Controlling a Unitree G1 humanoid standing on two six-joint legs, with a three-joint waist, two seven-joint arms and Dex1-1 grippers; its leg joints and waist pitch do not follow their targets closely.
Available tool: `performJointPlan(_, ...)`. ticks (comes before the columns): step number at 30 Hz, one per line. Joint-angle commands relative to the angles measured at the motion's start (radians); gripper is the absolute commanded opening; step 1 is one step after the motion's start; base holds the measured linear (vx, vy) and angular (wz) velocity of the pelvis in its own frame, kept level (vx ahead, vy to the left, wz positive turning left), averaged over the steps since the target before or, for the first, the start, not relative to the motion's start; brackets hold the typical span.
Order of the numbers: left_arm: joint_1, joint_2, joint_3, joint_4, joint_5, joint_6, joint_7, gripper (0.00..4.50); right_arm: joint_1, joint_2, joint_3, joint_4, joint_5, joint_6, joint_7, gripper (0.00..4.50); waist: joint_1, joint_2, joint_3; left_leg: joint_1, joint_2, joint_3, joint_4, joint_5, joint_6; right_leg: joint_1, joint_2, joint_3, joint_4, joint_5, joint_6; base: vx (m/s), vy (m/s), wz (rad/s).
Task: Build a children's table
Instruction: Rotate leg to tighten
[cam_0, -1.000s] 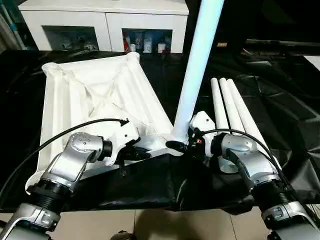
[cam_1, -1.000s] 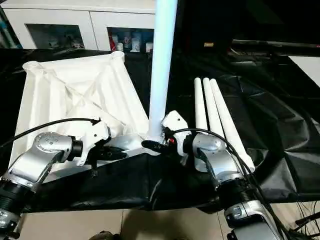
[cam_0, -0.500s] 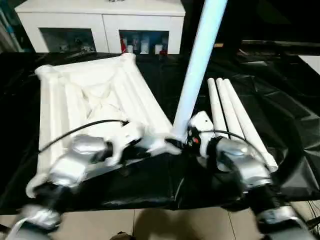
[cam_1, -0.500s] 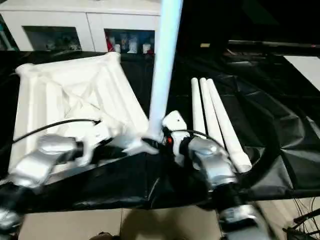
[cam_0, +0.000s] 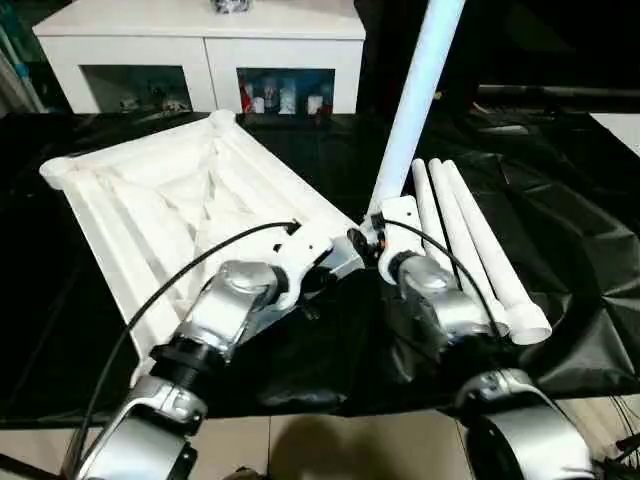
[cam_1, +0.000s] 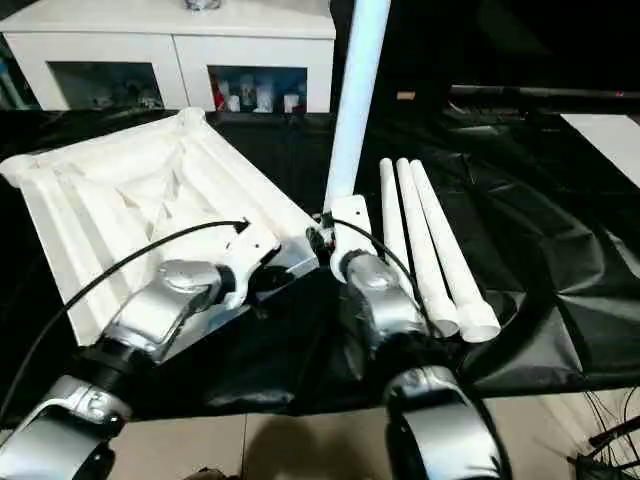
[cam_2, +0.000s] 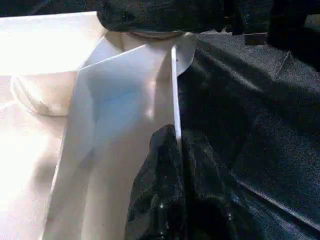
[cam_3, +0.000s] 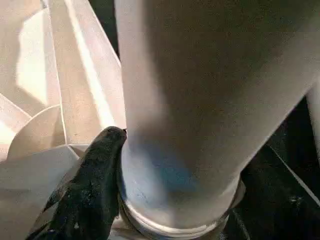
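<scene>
The white tabletop (cam_0: 180, 200) lies ribbed side up on black cloth, turned at an angle. One white leg (cam_0: 415, 90) stands upright, leaning slightly right, in the tabletop's near right corner socket (cam_3: 175, 227). My right gripper (cam_0: 362, 238) is shut around the leg's base, and a black finger (cam_3: 95, 180) presses against the tube. My left gripper (cam_0: 322, 275) is shut on the tabletop's thin rim (cam_2: 125, 100) just left of that corner, fingers (cam_2: 165, 200) pinching the edge. Three more legs (cam_0: 465, 240) lie side by side to the right.
A white cabinet with glass doors (cam_0: 200, 40) stands behind the work. Black cloth (cam_0: 560, 200) covers the surface and drapes over its front edge, with pale floor (cam_0: 330, 450) below. A black cable runs along each forearm.
The view shifted. The tabletop has turned on the cloth, its leg corner moving away from me and its far left corner swinging nearer. Both grippers kept their holds.
</scene>
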Motion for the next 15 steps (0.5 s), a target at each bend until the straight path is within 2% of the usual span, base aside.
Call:
performJointPlan(1,-0.002,0.002,0.017,-0.022,-0.008,-0.057,0.033,0.0,0.018,0.064,0.018,0.03,0.047,0.01,0.105,2.72,-0.007,-0.001,-0.048,0.029,0.053,-0.039,-0.094,-0.424,-0.025,0.014,-0.056,0.035,-0.087,-0.397,-0.148,0.0,0.0,0.0)
performJointPlan(2,0.002,0.01,0.017,-0.03,-0.01,-0.051,0.023,0.0,0.019,0.062,0.013,0.022,0.058,0.005,0.124,2.72,-0.007,-0.002,-0.049,0.027,0.053,-0.039,-0.094,-0.423,-0.021,0.015,-0.057,0.035,-0.087,-0.399,-0.146,0.0,0.0,0.0)
performJointPlan(3,0.006,0.025,0.014,-0.04,-0.011,-0.054,0.007,0.0,0.019,0.058,0.002,0.01,0.076,0.0,0.163,3.28,-0.009,-0.004,-0.047,0.022,0.054,-0.04,-0.096,-0.409,-0.016,0.017,-0.057,0.035,-0.086,-0.392,-0.145,0.0,0.0,0.0)
performJointPlan(5,0.011,0.043,0.011,-0.053,-0.014,-0.06,-0.016,0.0,0.021,0.047,-0.003,-0.011,0.088,-0.004,0.199,3.42,-0.009,-0.004,-0.049,0.022,0.053,-0.038,-0.094,-0.394,-0.002,0.018,-0.057,0.036,-0.084,-0.369,-0.151,0.0,0.0,0.0)
performJointPlan(6,0.019,0.061,0.012,-0.068,-0.021,-0.071,-0.041,0.0,0.032,0.032,0.003,-0.045,0.097,-0.001,0.244,3.69,-0.01,-0.003,-0.048,0.018,0.054,-0.038,-0.097,-0.376,0.006,0.021,-0.056,0.035,-0.083,-0.351,-0.154,0.0,0.0,0.0)
performJointPlan(7,0.024,0.071,0.014,-0.078,-0.026,-0.075,-0.057,0.0,0.036,0.023,0.008,-0.061,0.099,-0.001,0.265,3.69,-0.011,-0.004,-0.05,0.015,0.055,-0.037,-0.096,-0.351,0.011,0.024,-0.056,0.036,-0.08,-0.325,-0.163,0.0,0.0,0.0)
performJointPlan(11,0.047,0.104,0.021,-0.116,-0.047,-0.077,-0.118,0.0,0.066,-0.027,0.042,-0.135,0.096,0.009,0.356,3.98,-0.012,-0.002,-0.052,0.016,0.058,-0.033,-0.092,-0.286,0.028,0.027,-0.055,0.034,-0.07,-0.239,-0.203,0.0,0.0,0.0)
performJointPlan(12,0.047,0.104,0.021,-0.116,-0.047,-0.077,-0.118,0.0,0.066,-0.027,0.042,-0.135,0.096,0.009,0.356,4.11,-0.015,-0.003,-0.053,0.013,0.059,-0.032,-0.091,-0.263,0.036,0.029,-0.054,0.035,-0.066,-0.204,-0.216,0.0,0.0,0.0)
performJointPlan(14,0.069,0.142,0.021,-0.149,-0.065,-0.082,-0.178,0.0,0.098,-0.087,0.074,-0.196,0.091,0.017,0.442,4.28,-0.011,-0.002,-0.059,0.016,0.057,-0.03,-0.085,-0.213,0.053,0.033,-0.05,0.032,-0.058,-0.133,-0.233,0.028,0.001,0.0)
performJointPlan(15,0.069,0.142,0.021,-0.149,-0.065,-0.082,-0.178,0.0,0.098,-0.087,0.074,-0.196,0.091,0.017,0.442,4.4,-0.012,-0.001,-0.061,0.012,0.057,-0.026,-0.079,-0.165,0.077,0.032,-0.051,0.034,-0.05,-0.063,-0.251,0.0,0.0,0.0)
